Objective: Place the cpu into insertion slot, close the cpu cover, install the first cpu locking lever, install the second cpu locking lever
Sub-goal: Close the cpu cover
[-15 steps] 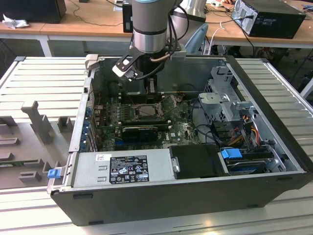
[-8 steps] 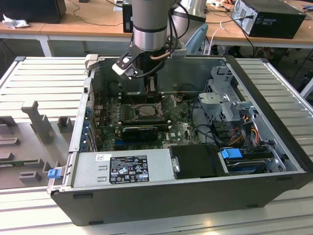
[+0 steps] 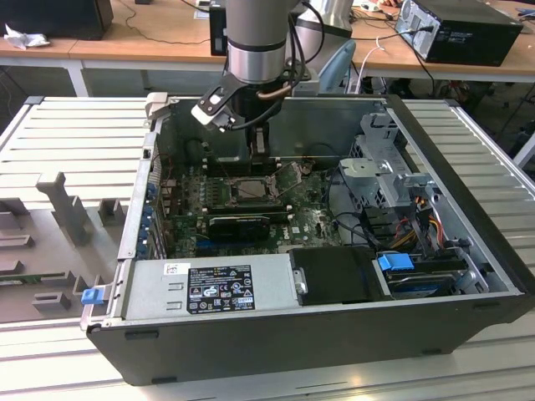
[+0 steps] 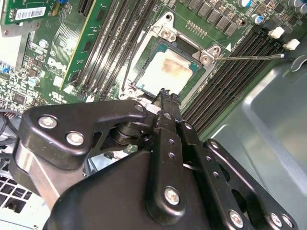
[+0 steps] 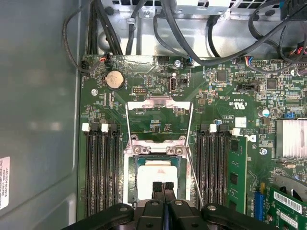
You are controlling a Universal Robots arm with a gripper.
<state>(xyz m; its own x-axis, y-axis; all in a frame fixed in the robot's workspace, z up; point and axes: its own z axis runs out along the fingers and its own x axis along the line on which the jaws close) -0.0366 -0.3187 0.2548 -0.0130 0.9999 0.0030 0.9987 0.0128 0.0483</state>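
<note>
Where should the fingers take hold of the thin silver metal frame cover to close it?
I'd grip the thin silver cpu cover by the tab on its free edge, opposite the hinge, coming from above; it stands swung open, away from the pale square cpu.

The tool (image 5: 163, 185), tips together, hangs over the socketed cpu (image 5: 146, 176).

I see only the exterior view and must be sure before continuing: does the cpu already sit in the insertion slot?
Observer: Yes, in both wrist views the cpu lies flat in the insertion slot, pale top bare.
Operator: Is the cpu cover closed?
Observer: No, in the first wrist view the cpu cover stands open, swung off the slot.
Operator: Does the end effector hold anything?
Observer: No, the end effector is shut and empty, tips near the cpu.
</note>
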